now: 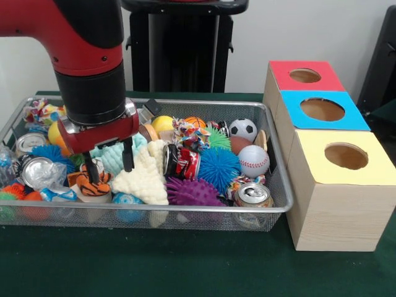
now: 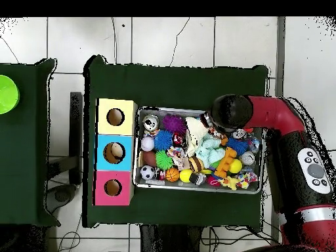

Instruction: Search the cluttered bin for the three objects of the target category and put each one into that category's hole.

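Note:
The wire-mesh bin (image 1: 281, 204) is packed with toys and also shows in the overhead view (image 2: 197, 188). My gripper (image 1: 110, 166) is open and reaches down into the bin's left part. Its fingers (image 1: 128, 158) stand apart just above an orange black-striped tiger plush (image 1: 93, 185), with the left finger right over it. A cream knitted cloth (image 1: 145, 178) lies to its right and a mint cloth (image 1: 114, 158) behind it. The red-topped box's hole (image 1: 305, 75) is far right at the back and also shows overhead (image 2: 113, 188). Overhead, my arm (image 2: 230, 111) hides the gripper and the tiger.
Blue-topped (image 1: 322, 109) and yellow-topped (image 1: 346, 156) boxes stand in front of the red one. The bin also holds drink cans (image 1: 252, 195), spiky balls (image 1: 219, 166), a baseball (image 1: 253, 161), a small soccer ball (image 1: 243, 129) and a yellow round toy (image 1: 162, 123).

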